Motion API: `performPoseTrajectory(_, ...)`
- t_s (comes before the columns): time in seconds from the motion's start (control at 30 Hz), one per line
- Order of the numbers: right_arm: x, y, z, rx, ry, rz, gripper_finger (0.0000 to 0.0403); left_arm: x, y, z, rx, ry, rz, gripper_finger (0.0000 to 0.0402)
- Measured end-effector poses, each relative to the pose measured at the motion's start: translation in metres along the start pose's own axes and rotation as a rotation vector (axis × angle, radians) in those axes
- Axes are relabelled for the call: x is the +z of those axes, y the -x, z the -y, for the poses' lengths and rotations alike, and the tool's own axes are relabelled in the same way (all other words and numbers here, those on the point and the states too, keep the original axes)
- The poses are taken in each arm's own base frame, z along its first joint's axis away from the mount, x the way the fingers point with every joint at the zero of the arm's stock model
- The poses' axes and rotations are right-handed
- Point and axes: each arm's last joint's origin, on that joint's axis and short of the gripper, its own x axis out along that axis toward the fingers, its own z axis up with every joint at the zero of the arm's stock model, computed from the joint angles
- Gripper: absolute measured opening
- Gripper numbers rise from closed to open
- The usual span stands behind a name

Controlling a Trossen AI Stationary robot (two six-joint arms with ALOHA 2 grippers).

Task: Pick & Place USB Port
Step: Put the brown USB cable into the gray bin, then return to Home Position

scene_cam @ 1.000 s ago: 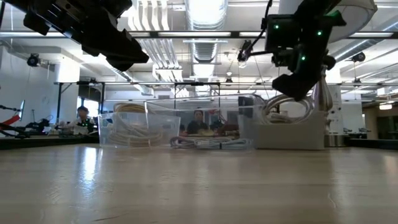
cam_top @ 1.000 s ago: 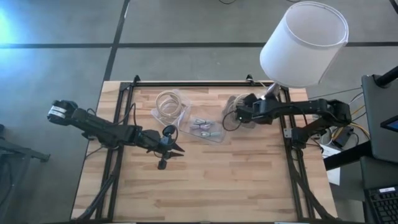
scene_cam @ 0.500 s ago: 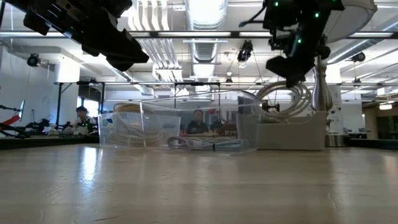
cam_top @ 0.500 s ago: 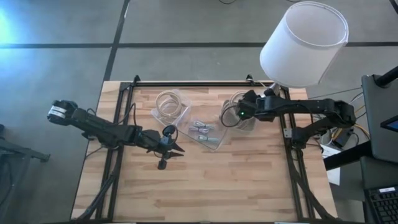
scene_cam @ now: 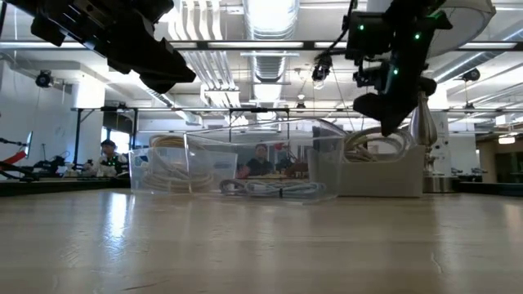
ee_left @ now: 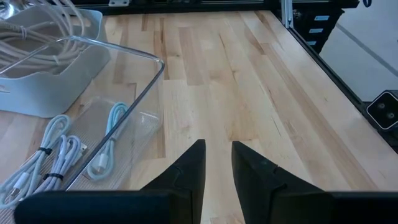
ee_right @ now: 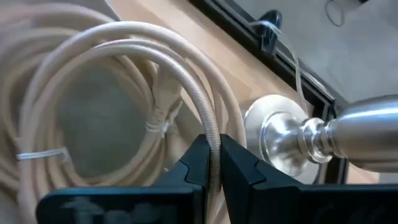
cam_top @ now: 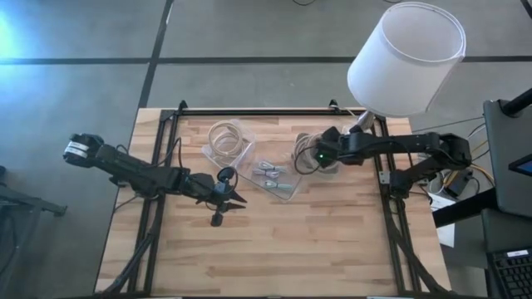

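Small bundled light USB cables (cam_top: 270,172) (ee_left: 56,165) lie in a clear tray (ee_left: 146,87) at the table's middle. A coil of beige braided cable (ee_right: 93,74) (scene_cam: 376,143) sits in a pale bin (cam_top: 330,164) (scene_cam: 384,175) on the table's right. My right gripper (cam_top: 309,156) (ee_right: 211,144) (scene_cam: 384,122) hangs over that bin, shut on one loop of the coil. My left gripper (cam_top: 237,200) (ee_left: 217,146) hovers above bare wood near the tray's near-left side, its fingers a narrow gap apart, with nothing between them. My right gripper pinches one strand of the beige cable's loop (ee_right: 208,124) between its two fingers, which lie across the strand. It comes from above, slanting in from the table's right. The held loop is raised above the bin's rim, and the remaining coil lies in the bin.
A lamp stands at the table's far right; its metal base (ee_right: 277,140) is close behind the bin and its white shade (cam_top: 407,58) overhangs the corner. A second clear container with a coiled cable (cam_top: 224,139) sits far left of the tray. Bare wood stretches along the near half.
My right gripper, shut on the cable, rose and drew the loop up out of the bin, then sank a little and shifted slightly toward the table's left. The clear tray turned a little, its near corner coming closer to the near edge.
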Motion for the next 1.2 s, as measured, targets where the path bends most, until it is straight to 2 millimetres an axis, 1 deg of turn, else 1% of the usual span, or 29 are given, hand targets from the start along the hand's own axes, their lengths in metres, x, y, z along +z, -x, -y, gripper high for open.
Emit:
performPoseTrajectory(0.17, -0.002, -0.004, -0.004, 0.003, 0.045, -0.023, 0.0022, 0.0, 0.0, 0.0, 0.0, 0.0, 0.0, 0.008)
performPoseTrajectory(0.33, 0.002, -0.004, -0.007, 0.031, 0.072, 0.007, 0.0022, 0.0, 0.0, 0.0, 0.0, 0.0, 0.0, 0.008)
performPoseTrajectory(0.47, 0.002, -0.007, -0.007, 0.026, 0.085, -0.001, 0.0026, 0.0, 0.0, 0.0, 0.0, 0.0, 0.0, 0.008)
performPoseTrajectory(0.67, 0.001, -0.008, -0.007, 0.026, 0.103, -0.009, 0.0061, 0.0, 0.0, 0.0, 0.0, 0.0, 0.001, 0.008)
performPoseTrajectory(0.87, -0.001, -0.007, -0.009, 0.095, 0.106, -0.062, 0.0102, 0.0, 0.0, 0.0, 0.0, 0.0, 0.0, 0.008)
performPoseTrajectory(1.0, 0.001, 0.001, -0.007, 0.172, 0.111, -0.114, 0.0118, 0.001, 0.0, 0.0, 0.0, 0.0, 0.006, 0.008)
performPoseTrajectory(1.1, 0.007, 0.013, -0.002, 0.217, 0.102, -0.123, 0.0126, 0.004, 0.0, 0.0, -0.001, 0.002, 0.036, 0.008)
performPoseTrajectory(1.2, 0.012, 0.026, 0.004, 0.256, 0.086, -0.096, 0.0131, 0.007, 0.004, 0.0, -0.002, 0.003, 0.057, 0.008)
